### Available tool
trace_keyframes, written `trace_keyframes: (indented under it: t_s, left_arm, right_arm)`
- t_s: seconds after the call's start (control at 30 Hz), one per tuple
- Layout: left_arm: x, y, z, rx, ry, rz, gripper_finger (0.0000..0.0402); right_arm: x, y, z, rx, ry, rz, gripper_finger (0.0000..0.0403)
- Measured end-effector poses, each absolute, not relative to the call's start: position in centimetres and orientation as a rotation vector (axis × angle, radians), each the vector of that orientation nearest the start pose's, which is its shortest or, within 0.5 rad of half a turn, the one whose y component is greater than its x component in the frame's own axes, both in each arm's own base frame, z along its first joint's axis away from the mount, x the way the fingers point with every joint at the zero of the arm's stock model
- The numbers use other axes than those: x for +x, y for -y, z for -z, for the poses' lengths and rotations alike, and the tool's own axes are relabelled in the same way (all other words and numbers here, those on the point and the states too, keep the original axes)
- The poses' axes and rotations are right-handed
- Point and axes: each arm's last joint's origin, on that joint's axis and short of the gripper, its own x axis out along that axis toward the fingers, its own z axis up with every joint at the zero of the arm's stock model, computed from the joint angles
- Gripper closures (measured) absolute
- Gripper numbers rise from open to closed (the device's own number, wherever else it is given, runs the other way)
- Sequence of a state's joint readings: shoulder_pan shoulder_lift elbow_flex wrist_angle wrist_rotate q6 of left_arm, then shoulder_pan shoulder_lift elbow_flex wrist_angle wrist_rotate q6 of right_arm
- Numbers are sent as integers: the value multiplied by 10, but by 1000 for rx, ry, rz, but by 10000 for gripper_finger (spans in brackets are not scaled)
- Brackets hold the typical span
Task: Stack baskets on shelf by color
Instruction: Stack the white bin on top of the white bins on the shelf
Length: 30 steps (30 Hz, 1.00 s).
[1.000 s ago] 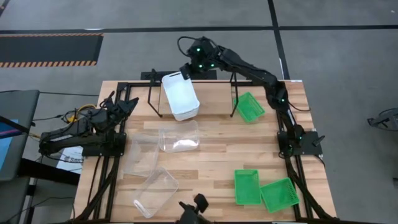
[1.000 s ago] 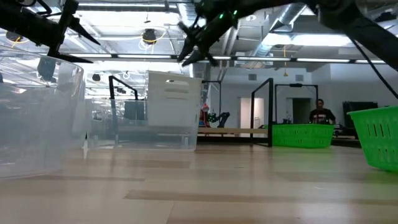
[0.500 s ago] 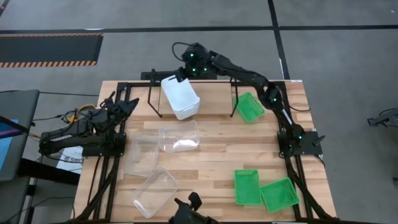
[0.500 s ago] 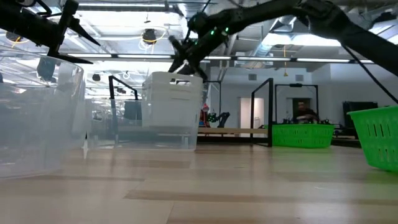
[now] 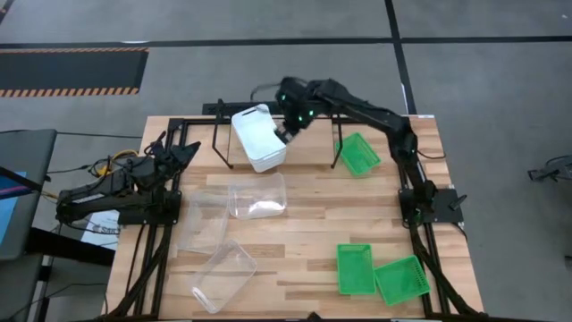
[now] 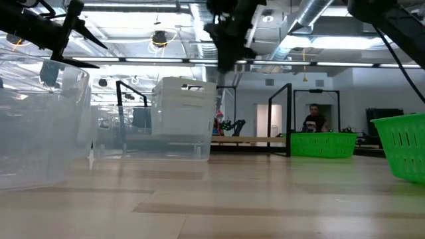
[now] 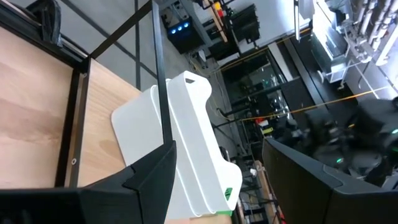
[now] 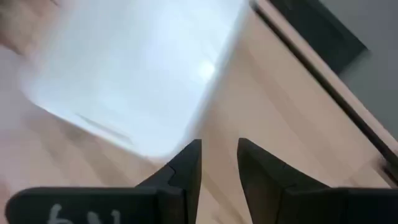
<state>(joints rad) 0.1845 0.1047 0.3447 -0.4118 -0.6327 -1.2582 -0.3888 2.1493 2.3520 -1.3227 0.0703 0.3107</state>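
An opaque white basket (image 5: 259, 137) with rounded corners sits on the shelf (image 5: 308, 150), open side up. The right gripper (image 5: 288, 134) hovers just beside its rim, fingers (image 8: 186, 165) slightly parted, holding nothing. The left gripper (image 5: 183, 152) waits at the worktop's (image 5: 304, 228) left edge, fingers spread.

Grey concrete floor (image 5: 223, 22) around the wooden desk (image 5: 304, 210), crossed by dark seam lines; black mat with orange-striped edges (image 5: 71, 72) at far left. Ceiling ducts (image 6: 312, 13) and strip lights (image 6: 332, 64) overhead. 1 person (image 6: 313, 121) stands in the background.
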Motion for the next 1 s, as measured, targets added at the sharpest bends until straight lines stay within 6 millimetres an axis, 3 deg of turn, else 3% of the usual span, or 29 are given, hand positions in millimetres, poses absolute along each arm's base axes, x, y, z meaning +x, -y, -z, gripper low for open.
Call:
trace_keyframes:
  t_s: [0.23,0.4,1.0]
  left_arm:
    - [67,-30,-232,-1147,359,-802,174]
    - [67,-29,-232,-1159,345,-781,174]
    - [67,-29,-231,-1153,344,-801,174]
  right_arm:
    - [425,145,-293,427,-1266,597,276]
    - [438,134,-268,404,-1341,570,276]
    - [481,141,-280,448,-909,313,276]
